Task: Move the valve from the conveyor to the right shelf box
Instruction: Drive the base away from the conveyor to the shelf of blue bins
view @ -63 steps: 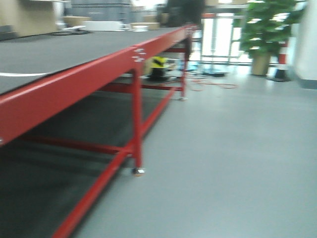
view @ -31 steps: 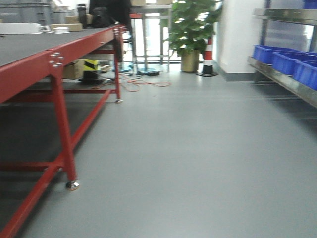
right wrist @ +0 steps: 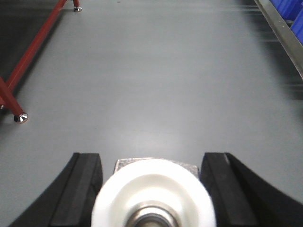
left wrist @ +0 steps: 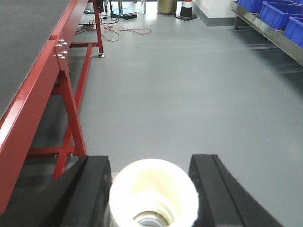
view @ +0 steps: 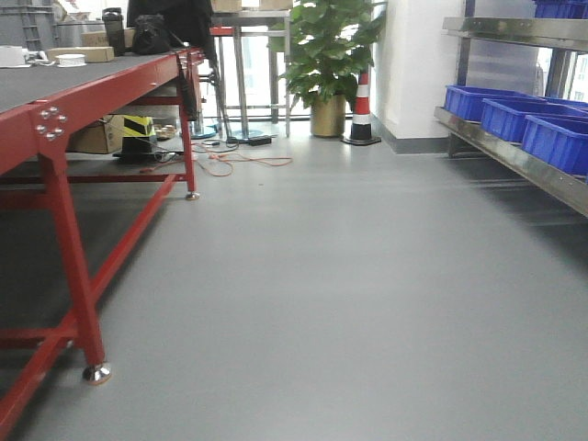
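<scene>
Carrying stage, judged from the layout: standing on open floor between the conveyor at left and the shelf at right, well apart from both. Blue boxes lined up on the shelf's lower level; not yet within reach.

Left gripper: closed part-way, black fingers flanking a cream valve, held up over the floor. Right gripper: likewise part-closed about a white valve with a metal hub at its centre. Cannot confirm pad contact on either (cut off by the lower edge of both wrist views), but probably clamped, with nothing else beneath to carry them.

Handling, as judgement:
- Rigid, moulded-looking plastic bodies, smooth and round, so likely to roll or twist in a two-finger pinch.
- Similar in weight, presumably, with a metal insert in each.
- Not fragile-looking; still, lower rather than drop into a box.
- Best hold across the widest part of the round body, fingers square to it, axis along the gripper as now.
- Keep grip force steady through any turn toward the shelf; release only once down inside a box.
</scene>
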Tool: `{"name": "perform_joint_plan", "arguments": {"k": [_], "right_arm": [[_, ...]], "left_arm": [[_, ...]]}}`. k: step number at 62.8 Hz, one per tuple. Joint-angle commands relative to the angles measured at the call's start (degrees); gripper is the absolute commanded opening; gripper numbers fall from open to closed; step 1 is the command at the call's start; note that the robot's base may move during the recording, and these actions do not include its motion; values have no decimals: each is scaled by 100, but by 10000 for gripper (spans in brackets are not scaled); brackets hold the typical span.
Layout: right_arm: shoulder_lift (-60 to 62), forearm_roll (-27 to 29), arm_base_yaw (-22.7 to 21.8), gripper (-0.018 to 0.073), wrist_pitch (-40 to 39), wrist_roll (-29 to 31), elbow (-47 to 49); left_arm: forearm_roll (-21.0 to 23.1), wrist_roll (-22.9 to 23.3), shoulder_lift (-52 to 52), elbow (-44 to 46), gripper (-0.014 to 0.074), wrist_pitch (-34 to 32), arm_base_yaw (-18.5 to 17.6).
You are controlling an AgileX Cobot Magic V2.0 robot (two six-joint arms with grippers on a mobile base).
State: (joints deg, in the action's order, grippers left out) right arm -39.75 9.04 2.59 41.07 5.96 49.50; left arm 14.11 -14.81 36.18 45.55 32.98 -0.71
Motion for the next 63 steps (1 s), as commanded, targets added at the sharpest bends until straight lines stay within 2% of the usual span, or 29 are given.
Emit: {"name": "perform_joint_plan", "arguments": {"k": [1,63], "right_arm": [[45,-18,-10,-163,-425,3,26],[45,-18,-10,-163,-425,3,26]], "left_arm": [[75,-3,-31,32,-111,-275,-4],[75,-3,-31,32,-111,-275,-4]]}}
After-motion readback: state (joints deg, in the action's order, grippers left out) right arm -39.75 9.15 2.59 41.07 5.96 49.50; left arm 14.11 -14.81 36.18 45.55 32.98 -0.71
